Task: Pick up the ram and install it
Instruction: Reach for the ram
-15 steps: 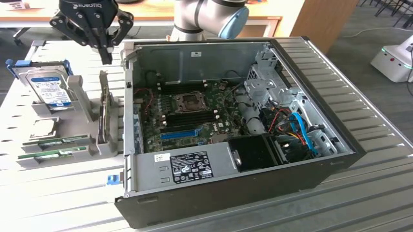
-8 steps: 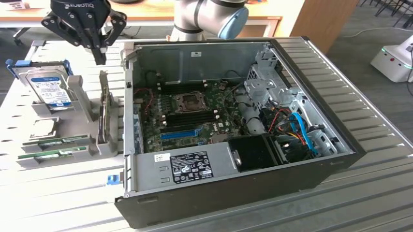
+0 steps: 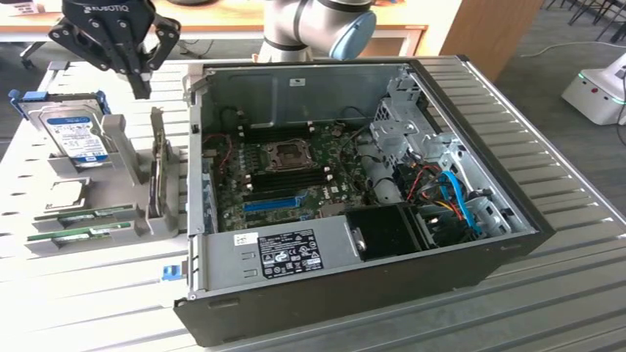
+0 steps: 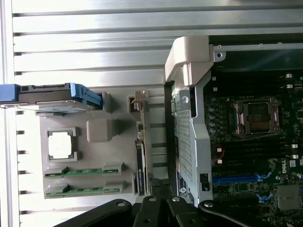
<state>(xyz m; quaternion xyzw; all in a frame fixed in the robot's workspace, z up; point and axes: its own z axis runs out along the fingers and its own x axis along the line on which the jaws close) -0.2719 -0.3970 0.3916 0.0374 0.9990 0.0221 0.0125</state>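
Exterior view first: white lettering on the black body of the gripper (image 3: pixel 142 89) reads ROBOTIQ. The hard drive (image 3: pixel 78 136) standing in the grey holder (image 3: pixel 157 220) wears a blue label. A black-and-white sticker (image 3: pixel 289 253) sits on the metal box at the near edge of the open computer case (image 3: pixel 509 242) (its print is too fine for me to read).

The fingers are pressed together with nothing between them, hanging above the far end of the holder, close to the hard drive. The ram (image 3: pixel 95 214) stands on its long edge at the holder's near end, one of two green sticks side by side, well apart from the fingertips and untouched. From the wrist view I see both sticks beside a square processor chip (image 4: pixel 61 144), and a blue motherboard slot (image 4: pixel 236 179) inside the case.

Everything rests on a ribbed metal table (image 3: pixel 567 293). Behind it I make out a wooden desk (image 3: pixel 391 33) and a white machine (image 3: pixel 597 92) on the floor.
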